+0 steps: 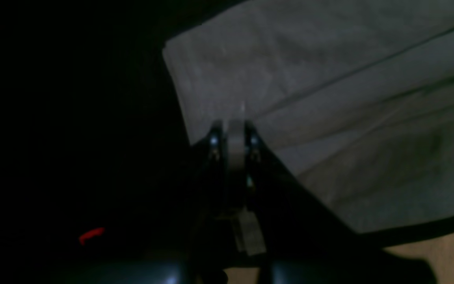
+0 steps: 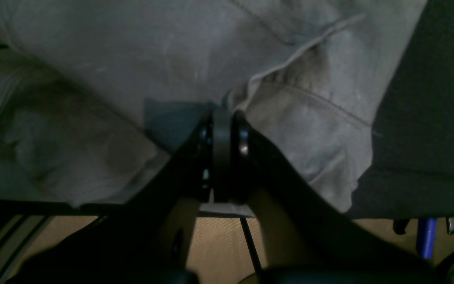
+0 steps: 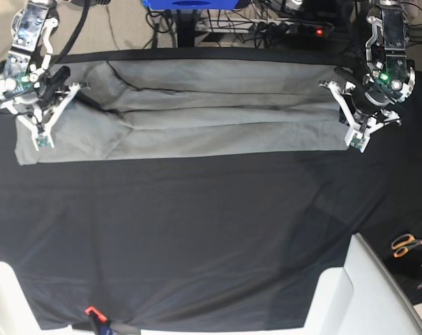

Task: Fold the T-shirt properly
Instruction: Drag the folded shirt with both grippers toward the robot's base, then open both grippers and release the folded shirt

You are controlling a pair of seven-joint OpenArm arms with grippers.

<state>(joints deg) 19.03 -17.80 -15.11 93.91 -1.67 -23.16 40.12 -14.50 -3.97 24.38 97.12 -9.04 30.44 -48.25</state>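
The light grey T-shirt [image 3: 197, 118] lies folded into a long flat band across the far side of the table, sleeve end at the base view's left. My left gripper [image 3: 356, 143] sits at the band's right near corner, jaws shut with the fabric's edge [image 1: 329, 98] running into its tip [image 1: 235, 126] and creases fanning out from there. My right gripper [image 3: 42, 143] rests on the sleeve end, shut, with the sleeve hem [image 2: 302, 47] bunched at its tip [image 2: 223, 114].
A large black cloth [image 3: 197, 230] covers the table under the shirt. Orange-handled scissors [image 3: 406, 244] lie at the right edge beside a white panel [image 3: 364, 293]. A small red clip [image 3: 91, 310] sits at the near edge. Cables and a blue stand [image 3: 190, 3] are behind the table.
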